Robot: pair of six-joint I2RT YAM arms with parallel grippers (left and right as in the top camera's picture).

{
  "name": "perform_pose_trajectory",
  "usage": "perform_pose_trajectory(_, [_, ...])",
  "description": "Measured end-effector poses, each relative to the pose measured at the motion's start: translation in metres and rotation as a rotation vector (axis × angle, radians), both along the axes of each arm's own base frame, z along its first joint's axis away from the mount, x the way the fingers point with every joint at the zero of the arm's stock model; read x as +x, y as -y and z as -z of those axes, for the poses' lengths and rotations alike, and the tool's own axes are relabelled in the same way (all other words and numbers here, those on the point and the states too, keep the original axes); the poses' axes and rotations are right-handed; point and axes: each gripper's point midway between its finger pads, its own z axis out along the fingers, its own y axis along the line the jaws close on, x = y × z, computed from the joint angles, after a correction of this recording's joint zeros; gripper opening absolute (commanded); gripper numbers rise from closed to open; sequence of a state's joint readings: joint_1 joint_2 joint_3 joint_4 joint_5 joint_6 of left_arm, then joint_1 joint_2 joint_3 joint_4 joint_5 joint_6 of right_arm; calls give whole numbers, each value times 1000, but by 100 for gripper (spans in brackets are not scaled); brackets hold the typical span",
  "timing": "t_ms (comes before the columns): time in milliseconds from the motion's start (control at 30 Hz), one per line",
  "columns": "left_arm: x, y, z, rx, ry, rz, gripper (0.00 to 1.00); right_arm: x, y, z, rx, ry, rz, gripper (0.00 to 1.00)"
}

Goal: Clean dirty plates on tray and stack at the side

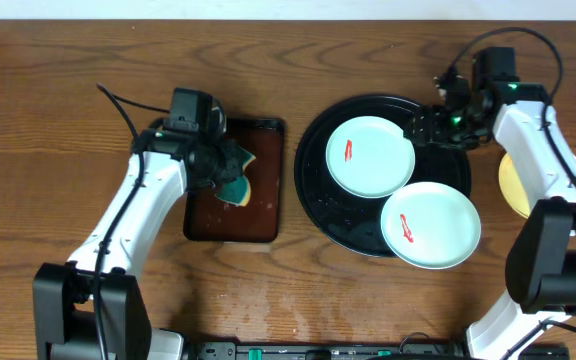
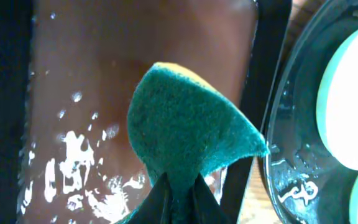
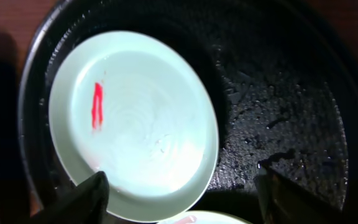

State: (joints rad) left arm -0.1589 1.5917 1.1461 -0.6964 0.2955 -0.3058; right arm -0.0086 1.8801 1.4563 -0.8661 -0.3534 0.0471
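From my seat the table [image 1: 58, 110] reads as wood grain with a dull sheen. The round tray [image 3: 291, 124] looks like glossy black plastic, beaded with wet spots. The plates [image 1: 370, 155] look smooth and slightly shiny. The sponge [image 2: 185, 130] is rough, fuzzy green scouring fibre. The brown tray [image 2: 104, 62] is slick and wet.

dark brown wood-grain table [image 1: 48, 60], evenly lit
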Motion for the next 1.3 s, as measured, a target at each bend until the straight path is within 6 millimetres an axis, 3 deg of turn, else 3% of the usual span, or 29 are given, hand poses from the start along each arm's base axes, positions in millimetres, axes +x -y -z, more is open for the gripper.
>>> perform_pose_trajectory(200, [19,0,-50,5,61,-6,7,-3,-16,7,-137,5,-59,64])
perform_pose_trajectory(333, [25,-4,-65,27,85,-21,7,-3,-20,9,-231,21,-76,63])
perform_pose_trajectory(500, [26,-8,-59,55,76,-34,8,7,-19,7,-281,64,-65,52])
perform_pose_trajectory(567, [29,-9,-57,60,76,-36,8,10,-17,10,-290,75,-52,51])
perform_pose_trajectory(700, [33,-10,-58,66,92,-40,7,14,-16,27,-304,72,-47,51])
perform_pose_trajectory(967, [47,-8,-64,58,153,-44,7,7,-13,60,-319,-8,-51,42])
perform_pose_trajectory(1167, [48,-4,-53,65,130,-34,8,3,-11,80,-330,-61,-39,10])
perform_pose_trajectory(1300, [55,4,-40,101,129,-14,8,3,-11,81,-331,-64,-35,5])
